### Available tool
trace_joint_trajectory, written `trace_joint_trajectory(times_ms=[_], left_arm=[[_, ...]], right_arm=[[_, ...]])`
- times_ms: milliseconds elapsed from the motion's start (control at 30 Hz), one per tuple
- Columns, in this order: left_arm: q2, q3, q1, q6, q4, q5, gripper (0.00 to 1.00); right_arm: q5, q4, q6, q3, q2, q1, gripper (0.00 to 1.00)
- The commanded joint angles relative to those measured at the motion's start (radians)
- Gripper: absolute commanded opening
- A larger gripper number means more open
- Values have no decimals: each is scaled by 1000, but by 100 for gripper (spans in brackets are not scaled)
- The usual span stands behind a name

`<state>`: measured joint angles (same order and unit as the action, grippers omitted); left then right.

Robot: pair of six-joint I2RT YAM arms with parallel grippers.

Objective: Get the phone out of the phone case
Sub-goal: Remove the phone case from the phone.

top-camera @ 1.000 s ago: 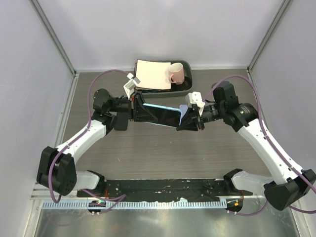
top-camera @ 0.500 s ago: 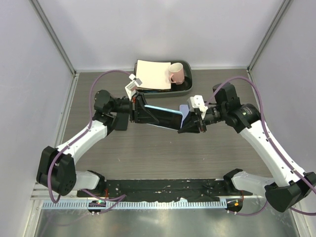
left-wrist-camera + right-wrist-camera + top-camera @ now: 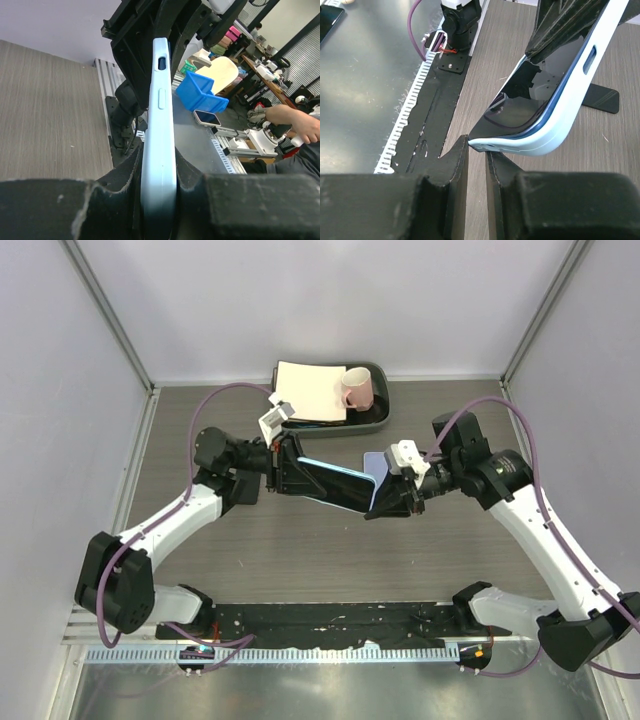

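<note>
The phone (image 3: 335,483), its dark screen up, hangs above the table between both arms in a light blue phone case (image 3: 374,462). My left gripper (image 3: 285,468) is shut across its left end. In the left wrist view the case's pale edge (image 3: 160,110) runs straight out from between the fingers (image 3: 120,175) of that gripper (image 3: 159,200). My right gripper (image 3: 479,150) is shut on the corner lip of the case (image 3: 580,95), which curves away from the dark screen (image 3: 520,107) there. The same right gripper (image 3: 383,498) sits at the phone's right end.
A dark tray (image 3: 383,416) at the back centre holds a pale pad (image 3: 310,390) and a pink mug (image 3: 356,390). Enclosure walls rise on the left, right and back. A black rail (image 3: 330,616) runs along the near edge between the arm bases.
The phone's right end has swung toward the near side, and the right gripper has gone with it. The left wrist has turned a little. Both grips hold.
</note>
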<state>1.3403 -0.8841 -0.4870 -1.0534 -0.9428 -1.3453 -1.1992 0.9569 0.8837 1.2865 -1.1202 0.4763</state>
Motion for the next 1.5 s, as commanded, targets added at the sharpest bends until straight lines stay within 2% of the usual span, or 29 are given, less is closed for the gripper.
trace_joint_trajectory(times_ms=[0, 200, 333, 500, 633, 733, 767, 867, 1000, 1100, 1133, 1167, 1233, 1267, 1300, 1367, 1467], left_arm=[[14, -13, -62, -17, -69, 74, 0], [17, -7, -76, -106, -200, 75, 0], [16, 0, -90, -163, -273, 81, 0], [16, 2, -101, -224, -341, 94, 0], [13, 17, -105, -209, -346, 103, 0], [10, 36, -101, -181, -346, 130, 0], [7, 39, -96, -175, -341, 141, 0], [7, 45, -76, -146, -308, 176, 0], [8, 60, -58, -108, -281, 213, 0], [2, 73, -47, -92, -269, 244, 0], [0, 74, -39, -91, -271, 251, 0], [-1, 76, -35, -86, -268, 259, 0], [-7, 80, -22, -76, -261, 274, 0], [-9, 85, -18, -69, -260, 282, 0], [-9, 92, -13, -62, -258, 305, 0], [-12, 97, 1, -47, -237, 319, 0], [-10, 96, 13, -11, -212, 316, 23]], right_arm=[[-14, -354, -188, -9, 16, 21, 1], [87, -607, -423, -105, 5, 10, 1], [107, -742, -497, -150, -1, -27, 1], [122, -774, -506, -182, -7, -45, 1], [109, -774, -528, -176, 0, -62, 1], [64, -733, -540, -158, 13, -71, 20], [55, -724, -540, -148, 22, -73, 32], [12, -725, -595, -145, 37, -74, 51], [73, -930, -843, -188, 53, -77, 56], [122, -1062, -966, -214, 43, -84, 53], [131, -1113, -997, -229, 37, -84, 47], [128, -1142, -1029, -237, 33, -84, 32], [119, -1195, -1078, -251, 28, -84, 19], [119, -1195, -1086, -253, 25, -84, 8], [125, -1193, -1088, -253, 23, -84, 3], [142, -1169, -1079, -250, 26, -84, 1], [162, -1144, -1066, -248, 30, -85, 1]])
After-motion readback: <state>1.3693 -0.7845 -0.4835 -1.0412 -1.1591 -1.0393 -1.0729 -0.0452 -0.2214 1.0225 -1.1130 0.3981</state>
